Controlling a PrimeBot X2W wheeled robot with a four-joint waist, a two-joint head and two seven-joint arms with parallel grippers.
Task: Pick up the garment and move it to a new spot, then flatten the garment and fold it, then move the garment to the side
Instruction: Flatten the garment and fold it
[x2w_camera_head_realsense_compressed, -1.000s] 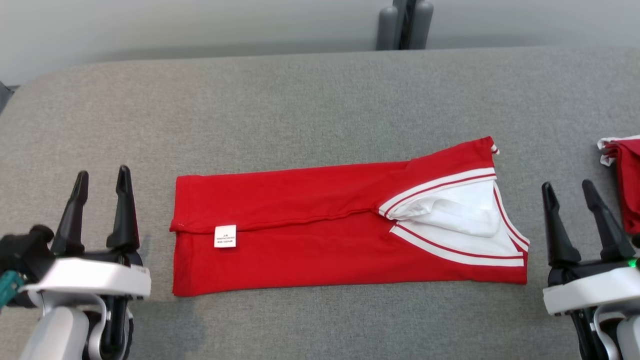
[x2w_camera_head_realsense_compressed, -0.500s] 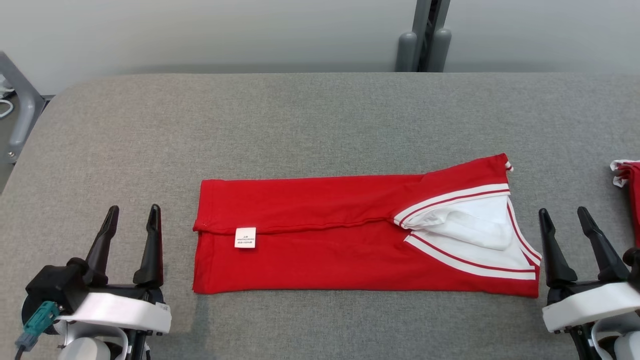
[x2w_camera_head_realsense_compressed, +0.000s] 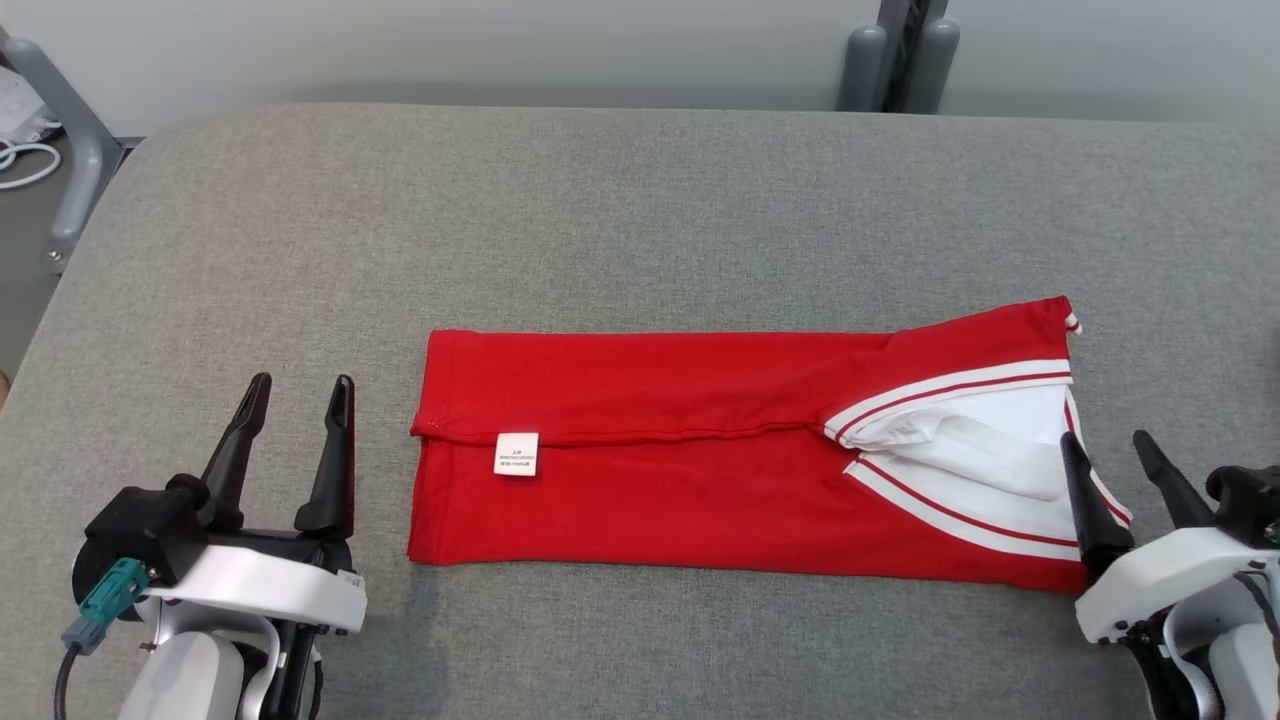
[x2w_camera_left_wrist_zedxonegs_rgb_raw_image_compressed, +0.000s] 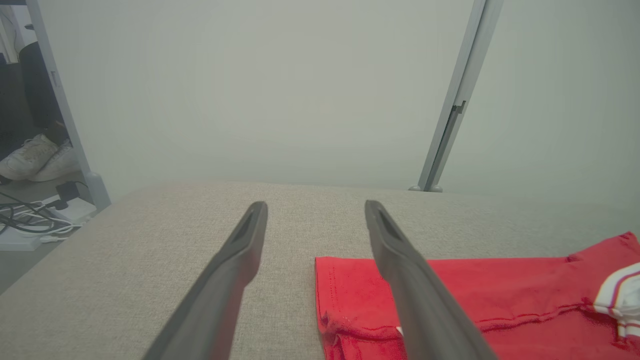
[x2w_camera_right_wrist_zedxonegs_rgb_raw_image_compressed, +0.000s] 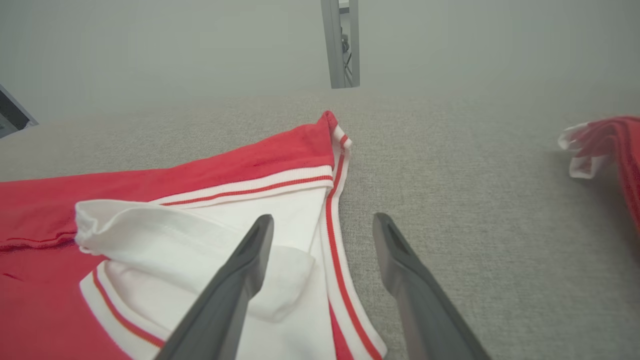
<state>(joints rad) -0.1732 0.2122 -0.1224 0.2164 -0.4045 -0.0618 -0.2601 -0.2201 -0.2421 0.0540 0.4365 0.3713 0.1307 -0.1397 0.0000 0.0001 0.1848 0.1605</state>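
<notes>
The red garment (x2w_camera_head_realsense_compressed: 700, 470), folded into a long strip, lies flat on the table (x2w_camera_head_realsense_compressed: 600, 220) between the left claw (x2w_camera_head_realsense_compressed: 303, 380) and right claw (x2w_camera_head_realsense_compressed: 1107, 438), both open and empty; it looks light, soft and floppy, so gripping its two short ends should keep the fold together.

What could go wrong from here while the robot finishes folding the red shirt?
The open right pincer is at the bunched white flap; it might catch that layer alone and undo the fold.
The open left pincer stands beside the hem, apart; uneven lifting could skew the red shirt.
Another red garment lies nearby; they may mix.
</notes>
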